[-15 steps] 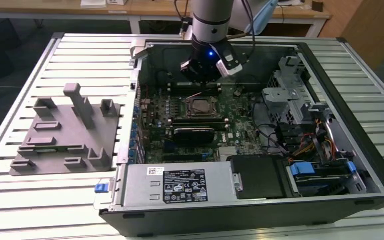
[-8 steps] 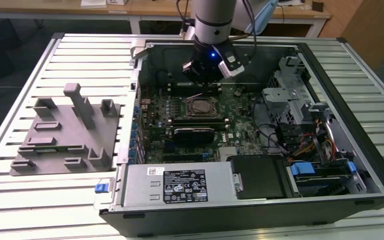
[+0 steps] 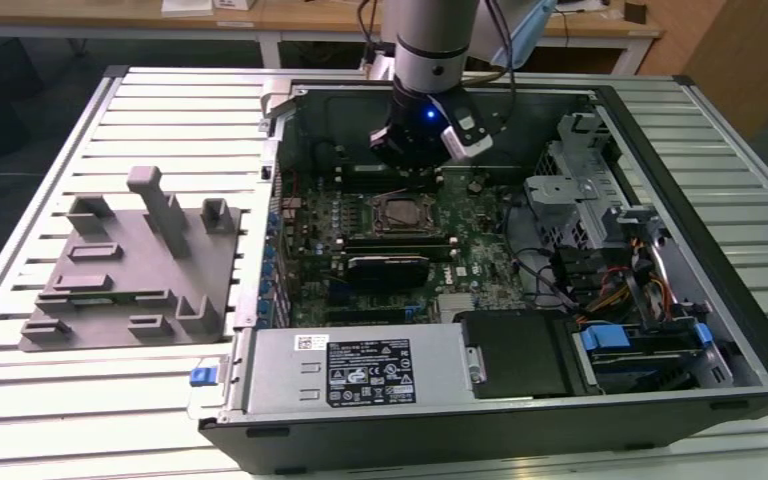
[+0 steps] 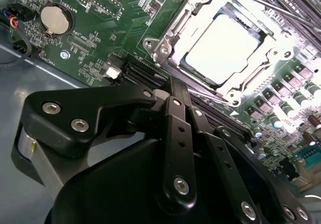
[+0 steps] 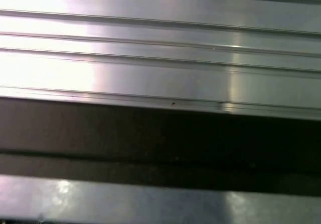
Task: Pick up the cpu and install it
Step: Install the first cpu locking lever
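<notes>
My gripper [image 4: 173, 91] is shut; black linkage blocks fingertips in second wrist view. Cpu [image 4: 226, 43] sits in socket [image 4: 165, 45], upper right of frame. Exterior view: grey fixture [image 3: 131, 265] at left, drive cage [image 3: 564, 185] at right.

Silver-grey arm [image 3: 431, 30] — black claw [image 4: 170, 91] links, silver screws, blue light.
</notes>
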You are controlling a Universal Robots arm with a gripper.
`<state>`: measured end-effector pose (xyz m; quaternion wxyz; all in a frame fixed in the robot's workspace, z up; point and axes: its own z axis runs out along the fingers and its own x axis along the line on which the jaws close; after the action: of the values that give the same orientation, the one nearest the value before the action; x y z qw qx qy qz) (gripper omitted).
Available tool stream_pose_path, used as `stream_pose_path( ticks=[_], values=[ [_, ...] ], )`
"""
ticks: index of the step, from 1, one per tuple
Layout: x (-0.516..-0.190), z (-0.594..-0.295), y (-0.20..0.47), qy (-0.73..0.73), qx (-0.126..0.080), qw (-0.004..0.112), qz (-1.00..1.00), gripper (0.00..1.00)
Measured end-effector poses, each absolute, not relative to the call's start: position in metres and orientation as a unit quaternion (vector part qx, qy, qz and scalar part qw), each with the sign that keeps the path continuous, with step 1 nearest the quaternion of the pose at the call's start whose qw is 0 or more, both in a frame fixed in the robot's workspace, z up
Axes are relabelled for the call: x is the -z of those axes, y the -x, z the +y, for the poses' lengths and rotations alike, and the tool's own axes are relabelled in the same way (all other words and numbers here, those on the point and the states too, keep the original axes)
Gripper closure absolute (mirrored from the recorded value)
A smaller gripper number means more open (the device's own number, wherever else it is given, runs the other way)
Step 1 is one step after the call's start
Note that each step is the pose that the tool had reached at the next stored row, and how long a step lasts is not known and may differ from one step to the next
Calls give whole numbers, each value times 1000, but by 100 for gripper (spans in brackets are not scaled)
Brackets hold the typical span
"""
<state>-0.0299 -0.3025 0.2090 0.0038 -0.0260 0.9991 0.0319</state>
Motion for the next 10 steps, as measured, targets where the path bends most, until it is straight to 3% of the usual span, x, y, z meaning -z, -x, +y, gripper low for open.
stream_pose_path(
  ticks=[10],
  values=[
    [-206,-303,30,26,-32,4,999,89]
  ],
)
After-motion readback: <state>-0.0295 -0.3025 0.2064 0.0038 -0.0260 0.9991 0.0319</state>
